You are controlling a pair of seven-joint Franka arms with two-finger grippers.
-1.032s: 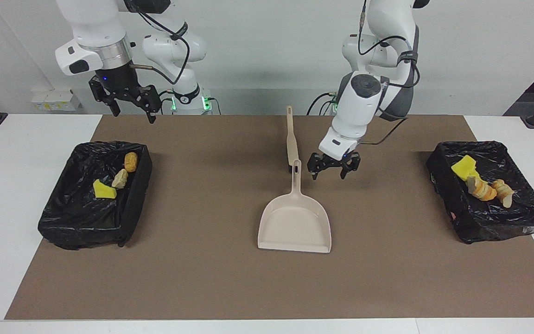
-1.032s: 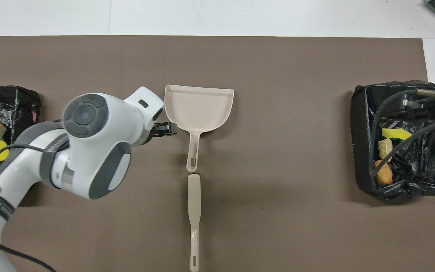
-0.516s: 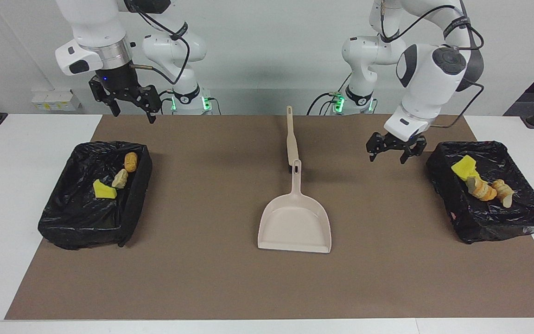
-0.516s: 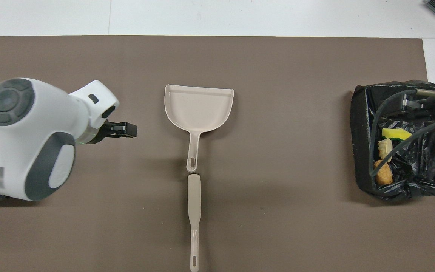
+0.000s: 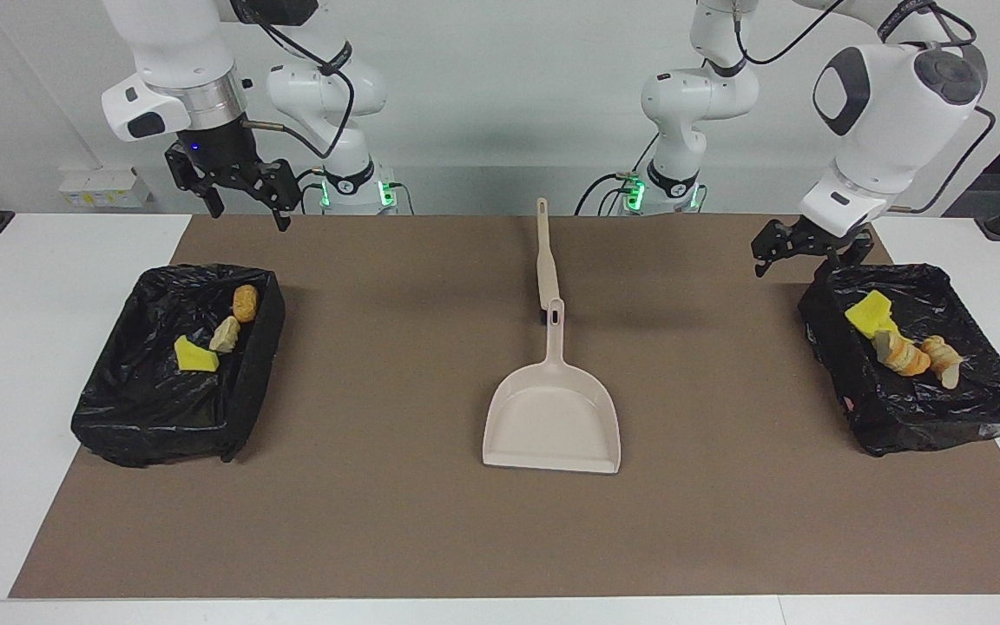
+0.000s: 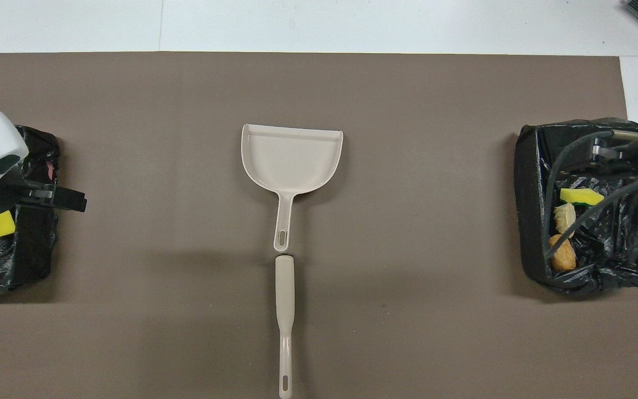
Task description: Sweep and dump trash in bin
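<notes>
A: How did the trash look, and where was it?

B: All of it lay inside the two black-lined bins. The bin at the left arm's end (image 5: pixel 921 408) held three scraps (image 5: pixel 895 338): a yellow sponge piece and orange-tan bread-like chunks. The bin at the right arm's end (image 5: pixel 144 417) held three scraps (image 5: pixel 213 334): a yellow wedge, a pale chunk, an orange one.

A: What had changed?

B: The left gripper (image 5: pixel 804 253), a second before beside the dustpan (image 5: pixel 552 417) handle, had swung out over the nearer edge of its bin, fingers apart and empty. The right gripper (image 5: pixel 244 195) stayed raised near its own bin, fingers spread.

A: Anything obscured?

B: From overhead the left arm's bin ran off the frame, so probably only one sponge piece showed there. The brush (image 5: pixel 545 265) lay untouched.
</notes>
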